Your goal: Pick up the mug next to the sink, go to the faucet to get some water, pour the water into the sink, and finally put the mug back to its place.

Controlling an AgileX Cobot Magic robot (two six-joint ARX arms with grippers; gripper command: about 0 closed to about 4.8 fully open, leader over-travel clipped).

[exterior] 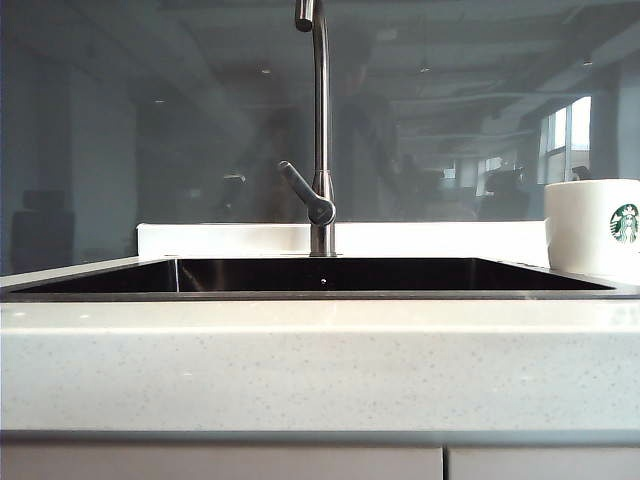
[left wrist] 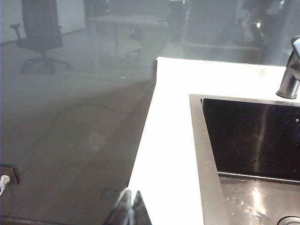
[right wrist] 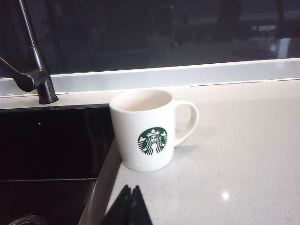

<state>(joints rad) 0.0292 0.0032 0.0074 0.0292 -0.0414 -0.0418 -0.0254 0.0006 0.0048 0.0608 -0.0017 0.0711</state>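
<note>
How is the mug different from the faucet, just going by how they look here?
The mug is white and squat with a green logo; the faucet is a tall, thin tube of plain brushed metal. The mug has a looped side handle, the faucet a grey lever low on its stem. The mug stands on the counter right of the sink; the faucet rises behind the sink's middle. Both stand upright, untouched by either end effector.

Beyond the left gripper we see an office chair and a desk reflected in the glossy wall panel. A wall socket sits low beside the gripper, in the grey panel.
</note>
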